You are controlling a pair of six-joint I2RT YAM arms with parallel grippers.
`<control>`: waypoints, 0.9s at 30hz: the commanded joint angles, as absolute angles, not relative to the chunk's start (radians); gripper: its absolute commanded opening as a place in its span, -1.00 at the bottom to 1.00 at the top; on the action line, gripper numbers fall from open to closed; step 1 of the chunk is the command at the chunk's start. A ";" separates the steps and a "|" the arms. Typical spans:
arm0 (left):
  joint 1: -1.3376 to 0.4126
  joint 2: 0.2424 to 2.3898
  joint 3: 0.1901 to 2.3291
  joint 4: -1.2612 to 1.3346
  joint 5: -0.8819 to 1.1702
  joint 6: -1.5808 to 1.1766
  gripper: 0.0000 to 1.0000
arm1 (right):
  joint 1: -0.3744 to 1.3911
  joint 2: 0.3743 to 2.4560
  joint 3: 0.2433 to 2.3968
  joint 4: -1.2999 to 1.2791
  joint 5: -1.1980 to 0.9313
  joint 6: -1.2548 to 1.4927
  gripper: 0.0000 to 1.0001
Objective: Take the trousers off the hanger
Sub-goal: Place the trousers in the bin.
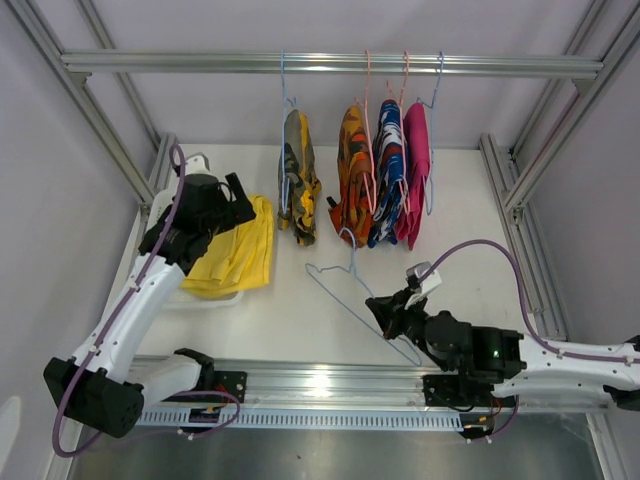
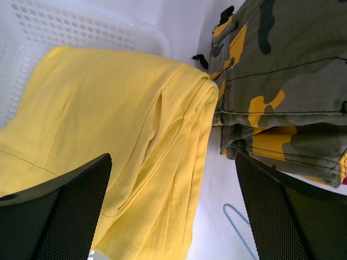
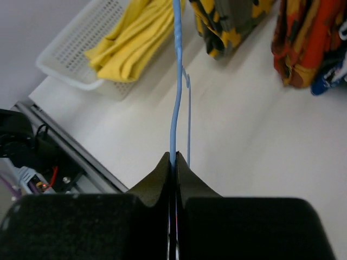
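The left pincer (image 2: 173,157) stands apart, its black, mesh-textured fingers (image 2: 59,216) spread over the plain yellow trousers (image 2: 108,108); these lie in soft, ribbed folds in a white perforated plastic basket (image 2: 81,27) at the counter's left edge. The right pincer (image 3: 174,160), near the near edge, is pressed together on a thin blue wire hanger (image 3: 176,81), bare of cloth. Over the far edge, the camouflage trousers (image 2: 282,81), orange patterned trousers (image 1: 353,175), blue-red-white trousers (image 1: 388,170) and magenta trousers (image 1: 415,170) hang from a metal rail (image 1: 200,63), well apart from both pincers.
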State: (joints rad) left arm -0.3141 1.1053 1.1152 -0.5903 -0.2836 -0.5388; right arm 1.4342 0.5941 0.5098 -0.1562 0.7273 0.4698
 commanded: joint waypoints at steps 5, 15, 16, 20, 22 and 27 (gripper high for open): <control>-0.319 1.019 1.046 -0.522 -0.270 -0.466 0.99 | 1.617 0.676 0.730 -0.235 0.836 0.339 -1.00; -0.319 0.905 0.966 -0.460 -0.247 -0.434 0.99 | 1.810 0.793 1.023 -0.319 1.076 0.200 -1.00; -0.319 0.900 0.963 -0.451 -0.241 -0.433 0.99 | 1.825 0.792 1.040 -0.318 1.091 0.184 -1.00; -0.316 0.905 0.969 -0.459 -0.219 -0.434 0.99 | 1.865 0.790 1.132 -0.315 1.131 0.118 -1.00; -0.314 0.904 0.969 -0.454 -0.204 -0.436 0.99 | 1.878 0.787 1.155 -0.281 1.111 0.062 -1.00; -0.307 0.899 0.965 -0.449 -0.183 -0.436 0.99 | 1.893 0.801 1.250 -0.190 1.106 -0.070 -1.00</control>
State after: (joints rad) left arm -0.3134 0.9134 0.9684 -0.4873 -0.2218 -0.4522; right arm 1.8786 0.7979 1.1732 -0.2806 1.0740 0.0605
